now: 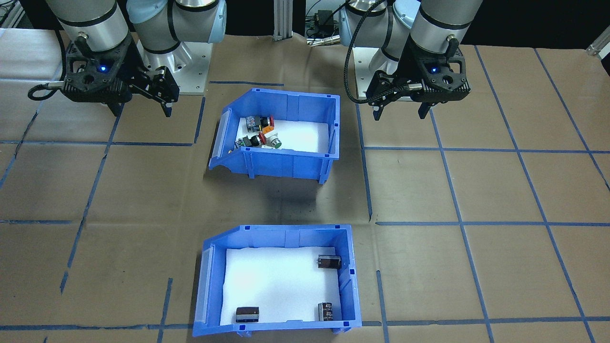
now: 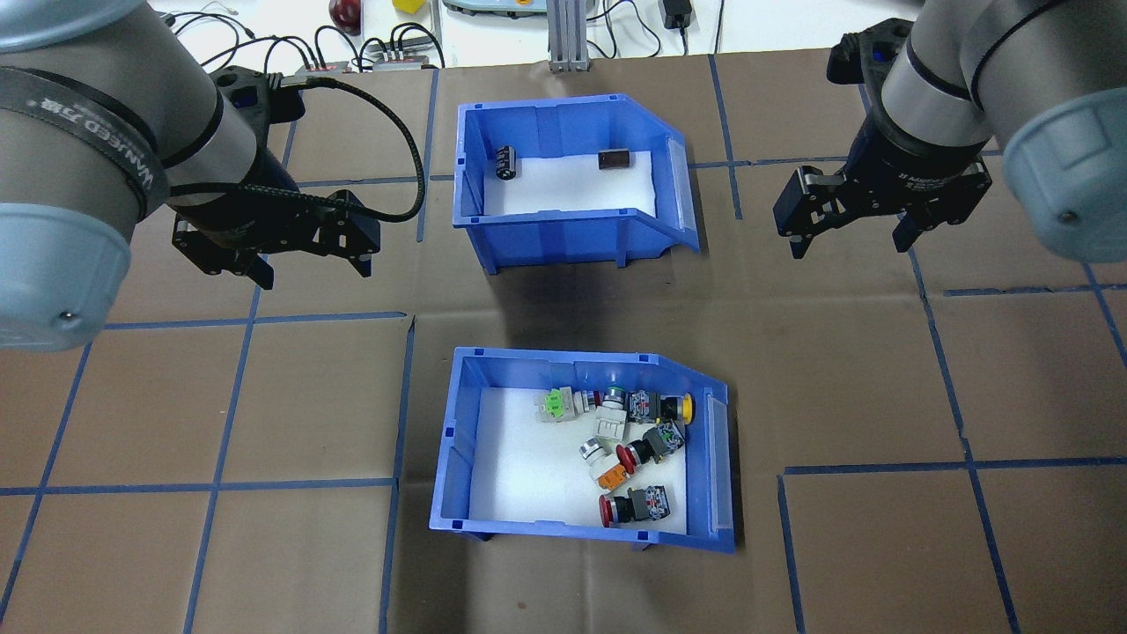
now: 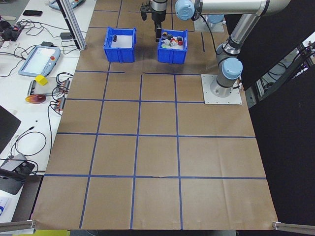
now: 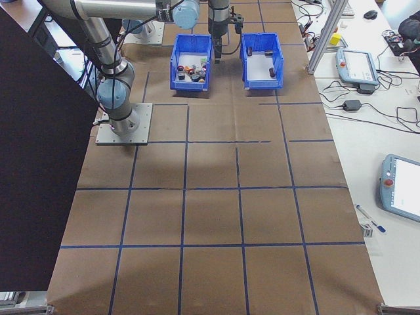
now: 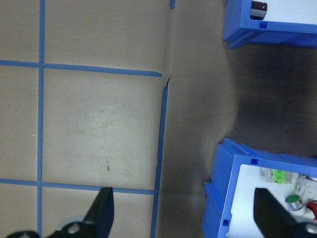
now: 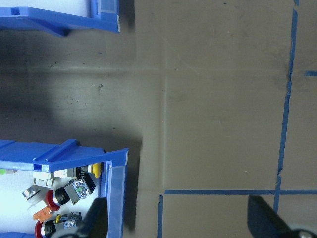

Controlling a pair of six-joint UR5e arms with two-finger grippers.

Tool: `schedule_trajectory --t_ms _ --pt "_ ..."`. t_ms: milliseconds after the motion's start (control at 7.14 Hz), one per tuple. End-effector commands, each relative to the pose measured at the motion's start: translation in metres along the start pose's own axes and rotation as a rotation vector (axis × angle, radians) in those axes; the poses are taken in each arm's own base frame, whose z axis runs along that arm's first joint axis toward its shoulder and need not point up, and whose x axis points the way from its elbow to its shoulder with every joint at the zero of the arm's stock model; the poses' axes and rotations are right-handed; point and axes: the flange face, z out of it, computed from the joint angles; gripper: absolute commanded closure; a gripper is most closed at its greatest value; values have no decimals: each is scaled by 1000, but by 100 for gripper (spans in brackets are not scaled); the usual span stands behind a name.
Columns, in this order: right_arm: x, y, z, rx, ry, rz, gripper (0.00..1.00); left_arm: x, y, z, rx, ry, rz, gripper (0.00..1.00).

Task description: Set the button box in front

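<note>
The button box [image 2: 467, 458] is judged stiff, light plastic; a side wall should be pinched. Both tools, left tool [image 2: 310, 260] and right tool [image 2: 852, 239], are spread, empty.

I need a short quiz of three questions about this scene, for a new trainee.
1. True or false: the left gripper holds the button box.
2. Which bin is nearer the robot: A) button box, B) bin of dark parts?
3. Fill in: both grippers, also the right gripper, are ____.

Key: 1 false; 2 A; 3 open.
</note>
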Motion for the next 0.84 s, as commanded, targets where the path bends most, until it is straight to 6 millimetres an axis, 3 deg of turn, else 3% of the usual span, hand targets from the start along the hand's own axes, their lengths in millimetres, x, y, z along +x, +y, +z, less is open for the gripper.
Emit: schedule_trajectory --t_ms 0,700 --pt "0 0 -1 2 0 -1 0 0 -8 3 0 -2 1 1" --pt "0 -2 -6 8 13 -20 0 1 -2 -4 10 13 -15 1"
